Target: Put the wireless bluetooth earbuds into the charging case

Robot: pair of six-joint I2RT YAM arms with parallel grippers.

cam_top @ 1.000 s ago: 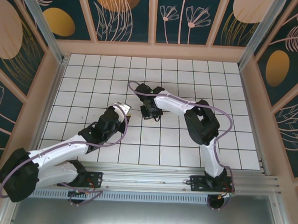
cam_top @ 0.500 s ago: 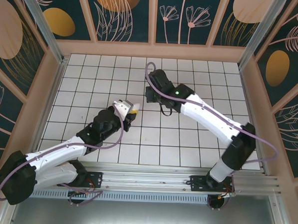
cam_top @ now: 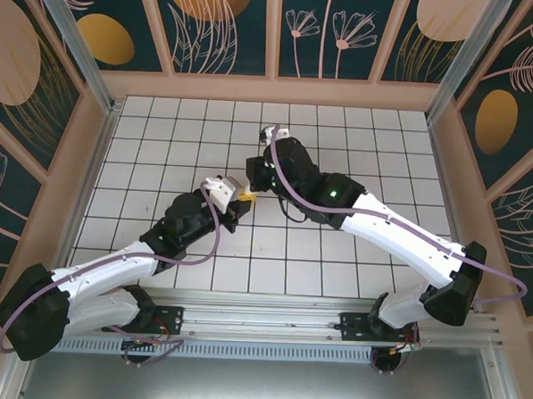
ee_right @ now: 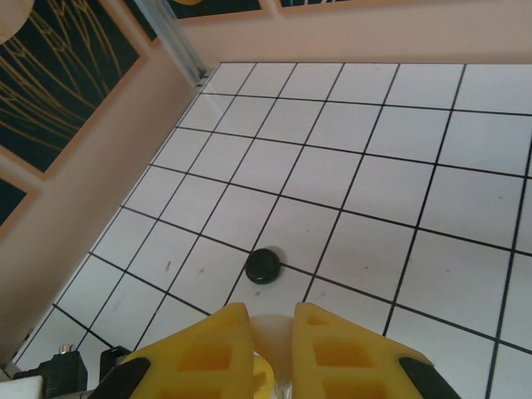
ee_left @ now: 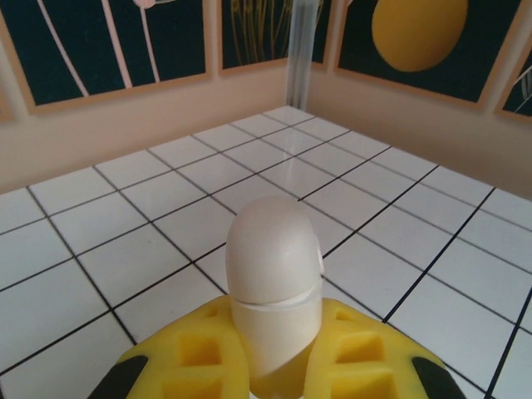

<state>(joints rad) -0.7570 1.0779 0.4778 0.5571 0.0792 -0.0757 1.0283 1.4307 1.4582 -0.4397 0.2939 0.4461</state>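
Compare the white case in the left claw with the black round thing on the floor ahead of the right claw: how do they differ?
The white case is pale and tall, egg-shaped with a seam across it; the black round thing is dark and low. The white case is pinched in the shut left claw, held off the tiles; the black round thing lies loose on the tiled floor, touched by nothing. Both are smooth and rounded.
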